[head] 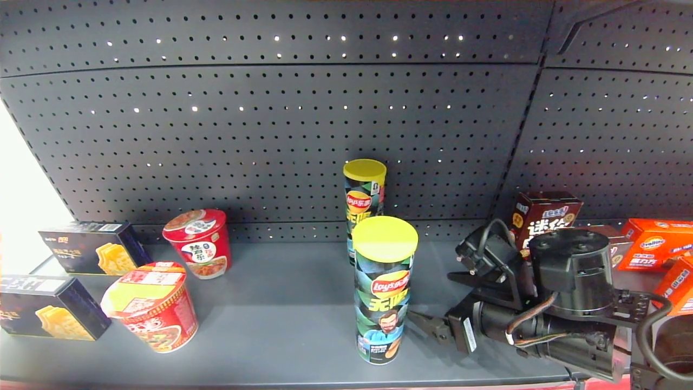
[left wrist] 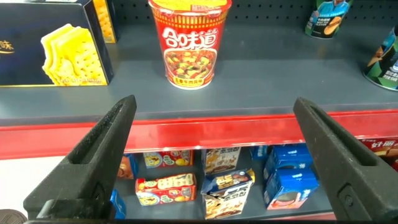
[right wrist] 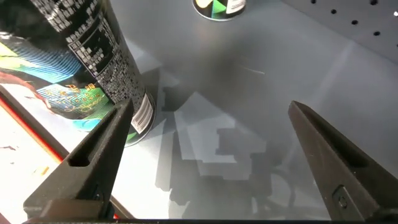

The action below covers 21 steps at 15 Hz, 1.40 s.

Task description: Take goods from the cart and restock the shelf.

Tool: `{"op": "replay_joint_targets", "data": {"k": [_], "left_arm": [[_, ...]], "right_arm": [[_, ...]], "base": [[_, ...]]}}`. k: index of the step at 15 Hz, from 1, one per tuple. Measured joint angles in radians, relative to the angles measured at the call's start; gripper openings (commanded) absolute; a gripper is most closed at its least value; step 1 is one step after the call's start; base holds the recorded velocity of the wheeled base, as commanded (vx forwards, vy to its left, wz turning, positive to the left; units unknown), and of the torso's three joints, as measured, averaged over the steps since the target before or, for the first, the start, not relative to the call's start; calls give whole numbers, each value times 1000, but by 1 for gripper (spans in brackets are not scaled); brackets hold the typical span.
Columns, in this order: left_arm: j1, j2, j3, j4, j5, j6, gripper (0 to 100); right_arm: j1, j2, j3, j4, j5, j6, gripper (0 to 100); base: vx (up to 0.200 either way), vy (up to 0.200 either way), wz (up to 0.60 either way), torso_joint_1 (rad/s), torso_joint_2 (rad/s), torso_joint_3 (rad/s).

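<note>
So the front chips can (head: 383,292) is stood upright near the front of the shelf (head: 270,325), at 9 o'clock from the right gripper (right wrist: 209,115), which is spread wide with nothing held. It's reckoned the nearer arm.

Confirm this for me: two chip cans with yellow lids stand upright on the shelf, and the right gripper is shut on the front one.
One detail is wrong. The right gripper is open and holds nothing, and the front chip can stands free beside it, as the right wrist view shows. The rest holds: it and the rear chip can, both with yellow lids, stand upright on the shelf.
</note>
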Motion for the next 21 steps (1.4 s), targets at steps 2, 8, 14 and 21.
{"op": "replay_joint_targets", "data": {"k": [2,8,14,21], "left_arm": [[0,0,0,0,1,-2,100],[0,0,0,0,0,-3,100],[0,0,0,0,1,-2,100],[0,0,0,0,2,0,100]], "right_arm": [[6,8,-5,0,0,0,100],[28,23,-18,0,1,0,100],[8,13,3,1,-8,1,100],[-106,-75,91,4,-10,1,100]], "base": [[0,0,0,0,0,0],[0,0,0,0,0,0],[0,0,0,0,0,0],[0,0,0,0,0,0]]}}
